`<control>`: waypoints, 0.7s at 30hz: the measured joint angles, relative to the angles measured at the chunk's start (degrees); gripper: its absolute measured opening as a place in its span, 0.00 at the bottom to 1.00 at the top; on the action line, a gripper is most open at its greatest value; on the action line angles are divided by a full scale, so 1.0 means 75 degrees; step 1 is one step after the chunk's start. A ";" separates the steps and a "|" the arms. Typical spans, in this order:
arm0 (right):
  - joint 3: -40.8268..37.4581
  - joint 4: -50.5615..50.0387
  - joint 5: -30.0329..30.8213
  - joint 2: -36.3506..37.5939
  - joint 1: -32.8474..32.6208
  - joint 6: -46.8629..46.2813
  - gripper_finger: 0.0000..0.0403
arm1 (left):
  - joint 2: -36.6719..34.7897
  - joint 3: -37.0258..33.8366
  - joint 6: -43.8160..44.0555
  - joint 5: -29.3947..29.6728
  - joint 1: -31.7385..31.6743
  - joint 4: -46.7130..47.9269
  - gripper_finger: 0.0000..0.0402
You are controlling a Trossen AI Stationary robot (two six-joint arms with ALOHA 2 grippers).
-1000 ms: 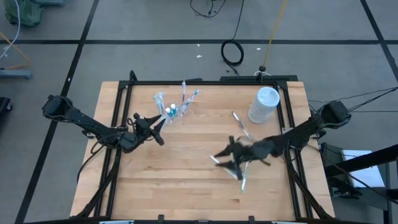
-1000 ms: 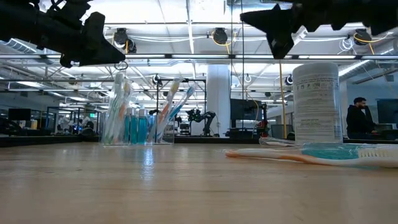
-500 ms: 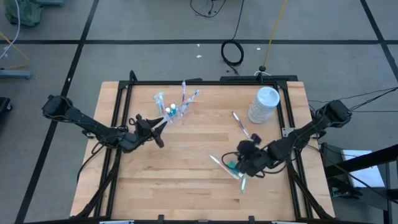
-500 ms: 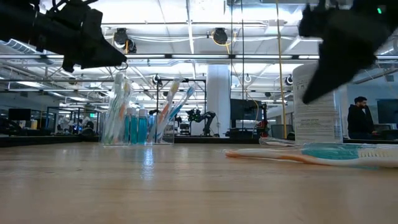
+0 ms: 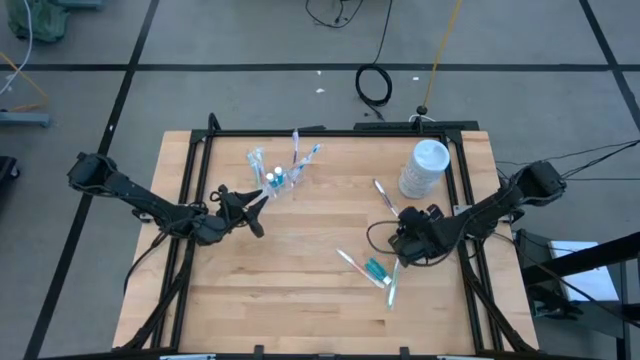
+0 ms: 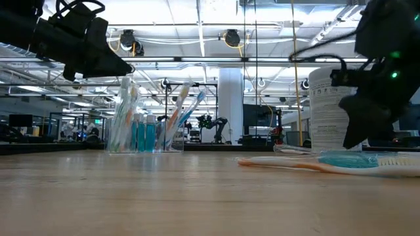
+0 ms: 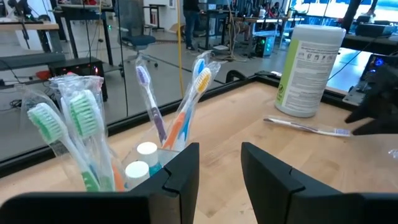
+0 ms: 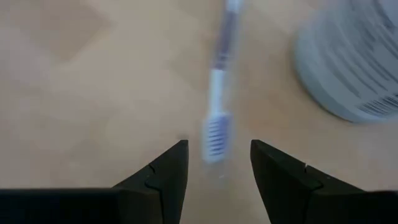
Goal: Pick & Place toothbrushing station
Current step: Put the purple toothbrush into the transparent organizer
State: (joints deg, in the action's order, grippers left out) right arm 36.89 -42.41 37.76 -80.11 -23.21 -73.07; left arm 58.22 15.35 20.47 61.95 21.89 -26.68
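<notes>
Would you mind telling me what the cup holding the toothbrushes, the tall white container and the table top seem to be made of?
The cup looks like clear glossy plastic: the blue tubes show through it. The white container seems to be smooth plastic under a printed label. The table top looks like pale wood with visible grain and plank seams.

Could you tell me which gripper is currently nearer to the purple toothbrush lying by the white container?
The right gripper: it hovers open just over the purple toothbrush. The left gripper waits across the table beside the clear cup.
</notes>
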 joint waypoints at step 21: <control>-0.0794 0.1392 -0.0312 0.0009 0.1103 -0.0383 0.41 | 0.0000 0.0000 0.0314 -0.0296 0.0000 0.0051 0.30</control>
State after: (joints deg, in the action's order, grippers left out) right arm 30.94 -31.97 35.42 -80.04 -14.94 -75.94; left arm 58.22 15.35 22.83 59.73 21.89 -26.29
